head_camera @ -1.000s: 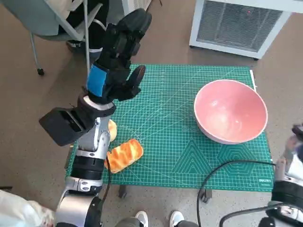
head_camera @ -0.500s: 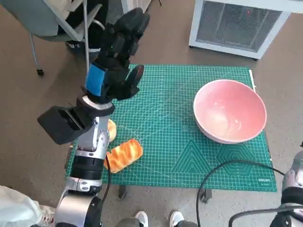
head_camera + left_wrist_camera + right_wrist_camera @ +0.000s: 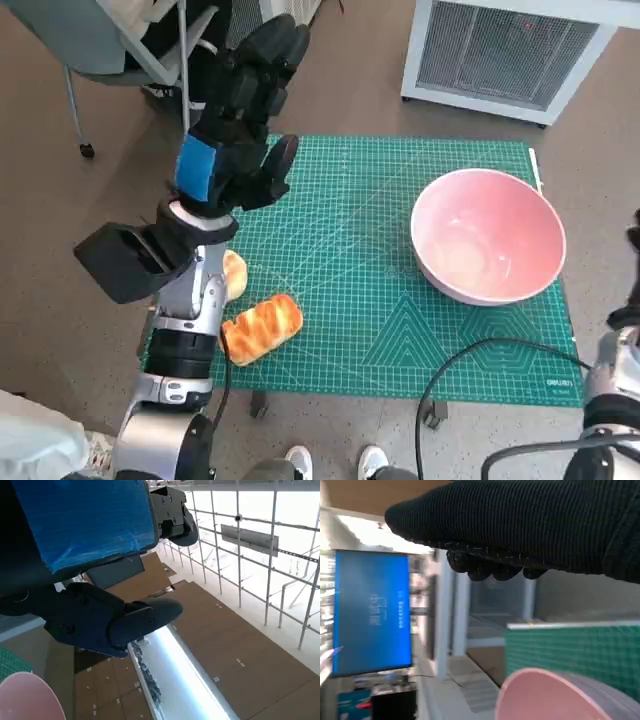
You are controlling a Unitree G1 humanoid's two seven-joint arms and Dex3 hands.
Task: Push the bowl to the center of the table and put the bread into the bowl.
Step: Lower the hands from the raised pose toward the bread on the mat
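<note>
Smooth, round pink bowl [image 3: 488, 248] is seen at the right side of the surface [image 3: 380, 330], which is covered by a green gridded cutting mat. Ridged, glossy orange bread [image 3: 262, 327] lies near the front left edge. Left hand [image 3: 240, 110] is raised over the far left corner, fingers apart, nothing held, well apart from bread and bowl. Right hand [image 3: 520, 525] in knitted glove is seen just beside the bowl; grip cannot be told.
</note>
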